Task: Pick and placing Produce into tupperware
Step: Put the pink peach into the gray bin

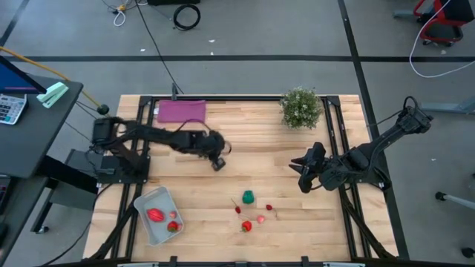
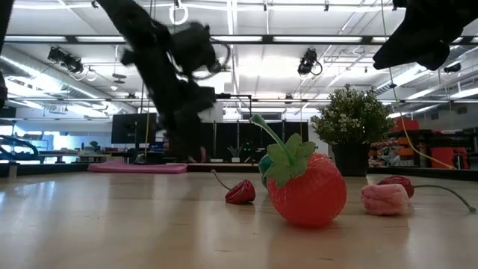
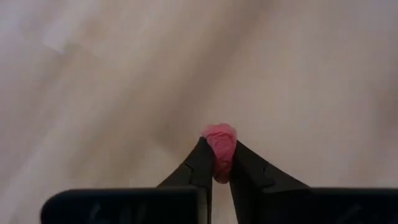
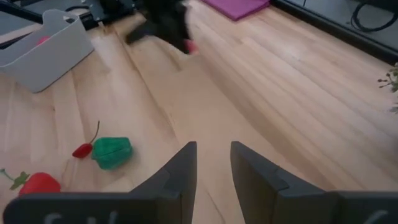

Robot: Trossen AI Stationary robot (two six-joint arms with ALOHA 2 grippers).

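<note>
Left gripper (image 1: 217, 161): over the bare table centre-left, in front of the purple sheet, well clear of the tupperware. In the left wrist view its fingers (image 3: 200, 165) are closed almost together on a small pink produce piece (image 3: 220, 144), which sticks out beyond the fingertips.

Right gripper (image 1: 303, 176): over the right part of the table, in front of the potted plant. In the right wrist view its fingers (image 4: 181, 167) stand a narrow gap apart with nothing between them.

Tupperware (image 1: 145, 202): near-left corner of the table, set at an angle. It holds two red produce pieces, one larger (image 1: 155, 214) and one smaller (image 1: 173, 226), and a small pink one.

Green produce piece (image 1: 248, 196): on the table near centre, outside the container.

Strawberry (image 1: 246, 226): on the table, nearer than the green piece; closest item in the low view.

Other loose produce: a cherry (image 1: 237, 209) between the green piece and the strawberry; a pale pink piece (image 1: 261, 219) just right of the strawberry; a second small red piece (image 1: 269, 208) farther right.

Purple sheet (image 1: 181, 110): flat at the far-left edge of the table.

Potted plant (image 1: 300, 107): upright at the far-right part of the table.
</note>
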